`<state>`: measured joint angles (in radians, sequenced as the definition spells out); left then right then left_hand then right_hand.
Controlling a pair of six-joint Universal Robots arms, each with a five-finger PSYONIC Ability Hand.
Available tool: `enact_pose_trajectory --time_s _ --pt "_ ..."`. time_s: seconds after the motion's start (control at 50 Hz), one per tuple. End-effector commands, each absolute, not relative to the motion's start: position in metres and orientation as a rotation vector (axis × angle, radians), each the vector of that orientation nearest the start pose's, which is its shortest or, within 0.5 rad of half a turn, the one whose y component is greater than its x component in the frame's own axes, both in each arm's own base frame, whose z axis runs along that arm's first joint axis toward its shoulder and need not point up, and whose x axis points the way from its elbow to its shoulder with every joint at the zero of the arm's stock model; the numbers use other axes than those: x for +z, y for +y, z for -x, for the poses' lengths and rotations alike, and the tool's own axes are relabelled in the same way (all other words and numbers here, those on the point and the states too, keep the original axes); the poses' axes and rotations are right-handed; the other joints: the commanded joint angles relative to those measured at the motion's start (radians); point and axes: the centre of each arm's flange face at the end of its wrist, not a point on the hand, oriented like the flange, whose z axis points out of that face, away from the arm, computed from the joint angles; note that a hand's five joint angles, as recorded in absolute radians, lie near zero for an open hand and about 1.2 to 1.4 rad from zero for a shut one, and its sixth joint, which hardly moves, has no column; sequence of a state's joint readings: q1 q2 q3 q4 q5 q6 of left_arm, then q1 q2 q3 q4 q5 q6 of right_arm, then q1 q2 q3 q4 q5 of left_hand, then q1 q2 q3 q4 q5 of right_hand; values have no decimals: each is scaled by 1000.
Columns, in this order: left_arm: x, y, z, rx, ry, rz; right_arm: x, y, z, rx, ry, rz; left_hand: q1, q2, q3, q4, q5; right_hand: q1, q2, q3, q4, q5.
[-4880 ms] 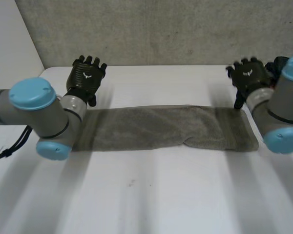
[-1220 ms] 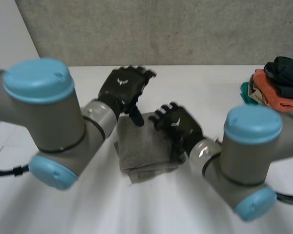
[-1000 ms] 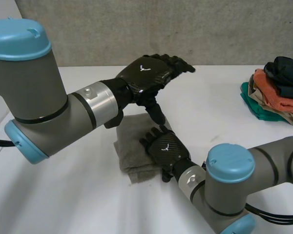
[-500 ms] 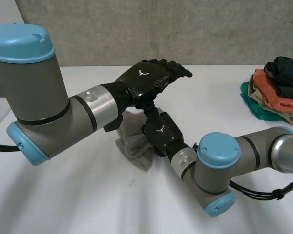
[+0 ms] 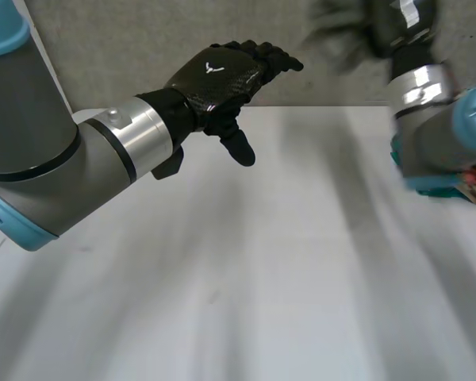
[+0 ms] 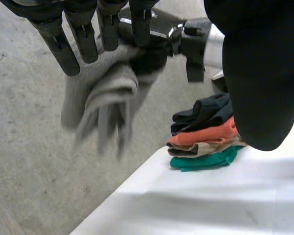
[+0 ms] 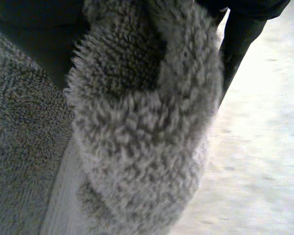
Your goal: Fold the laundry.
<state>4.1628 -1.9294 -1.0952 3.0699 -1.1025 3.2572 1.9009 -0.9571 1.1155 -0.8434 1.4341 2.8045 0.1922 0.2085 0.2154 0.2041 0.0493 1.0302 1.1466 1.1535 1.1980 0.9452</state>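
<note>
Right wrist view places us closest: the grey towel (image 7: 147, 127) is bunched thick against our right hand (image 7: 241, 34), whose dark fingers curl round it and clutch it. From the left wrist view, our left hand (image 6: 259, 73) holds nothing; its fingers (image 6: 85, 41) are straight and spread wide, the thumb apart. Just beyond those fingertips the towel hangs in loose folds above the white table (image 6: 210, 205), gripped at its top by the right hand; we cannot tell whether the left fingertips touch it. Farther off, a stack of folded clothes (image 6: 206, 129) sits at the table's edge, before a grey concrete wall (image 6: 24, 147).
</note>
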Motion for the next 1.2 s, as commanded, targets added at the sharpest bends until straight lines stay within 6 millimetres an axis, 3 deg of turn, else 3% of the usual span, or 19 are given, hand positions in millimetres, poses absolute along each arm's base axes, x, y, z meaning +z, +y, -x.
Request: enact_pose_trajectory --time_s 0.02,0.06,0.08,0.14,0.16,0.22,0.24,0.32,0.42,0.54,0.66,0.78,0.9,0.92,0.94,0.96,1.06,1.14,1.2 --pt "324 -230 347 1714 -1534 1000 346 -467 -181 -2945 1146 400 27 11 4 15 -4 366 250 243 198 277" --pt "320 -229 346 1700 -1545 1001 341 -479 -156 -2962 1175 386 27 11 4 15 -4 366 250 243 198 277" --pt "319 -229 346 1697 -1548 1002 333 -492 -133 -2966 1206 393 27 11 4 15 -4 366 250 243 198 277" --pt "315 -227 347 1683 -1556 1006 315 -510 -107 -2947 1250 430 27 11 4 15 -4 366 250 243 198 277" --pt "314 -227 347 1680 -1559 1006 295 -522 -92 -2911 1293 471 27 11 4 15 -4 366 250 243 198 277" --pt "309 -225 350 1661 -1567 1012 257 -536 -73 -2825 1393 547 27 11 4 15 -4 366 250 243 198 277" --pt "307 -225 350 1655 -1570 1014 231 -541 -60 -2768 1470 576 27 11 4 15 -4 366 250 243 198 277" --pt "301 -223 350 1636 -1585 1017 185 -542 -38 -2653 1608 609 27 11 4 15 -4 366 250 243 198 277" --pt "294 -220 352 1612 -1597 1024 158 -532 -17 -2559 1700 638 27 11 4 15 -4 366 250 243 198 277" --pt "292 -215 355 1597 -1592 1033 166 -524 -15 -2469 1658 746 27 11 4 15 -4 366 250 243 198 277" --pt "292 -208 358 1583 -1580 1045 185 -528 -6 -2460 1608 691 27 11 4 15 -4 366 250 243 198 277" --pt "294 -203 358 1583 -1570 1050 203 -530 23 -2478 1586 647 27 11 4 15 -4 366 250 243 198 277" --pt "293 -201 357 1577 -1575 1050 197 -527 38 -2448 1613 662 27 11 4 15 -4 366 250 243 198 277" --pt "293 -200 356 1575 -1577 1051 196 -526 39 -2445 1618 658 27 11 4 15 -4 236 120 113 69 147" --pt "293 -200 356 1574 -1578 1051 193 -525 38 -2433 1630 648 27 11 4 15 -4 -422 -538 -545 -590 -511" --pt "293 -200 356 1575 -1577 1051 192 -524 38 -2425 1638 639 27 11 4 15 -4 -847 -963 -970 -1015 -936" --pt "293 -198 355 1571 -1579 1051 208 -510 37 -2418 1663 613 21 5 -2 9 -10 -856 -972 -979 -1023 -945" --pt "297 -194 356 1575 -1563 1054 246 -483 45 -2422 1724 539 18 2 -5 7 -13 -856 -972 -979 -1023 -945" --pt "298 -193 357 1577 -1556 1056 259 -473 44 -2415 1767 475 18 2 -5 7 -13 -856 -972 -979 -1023 -945"
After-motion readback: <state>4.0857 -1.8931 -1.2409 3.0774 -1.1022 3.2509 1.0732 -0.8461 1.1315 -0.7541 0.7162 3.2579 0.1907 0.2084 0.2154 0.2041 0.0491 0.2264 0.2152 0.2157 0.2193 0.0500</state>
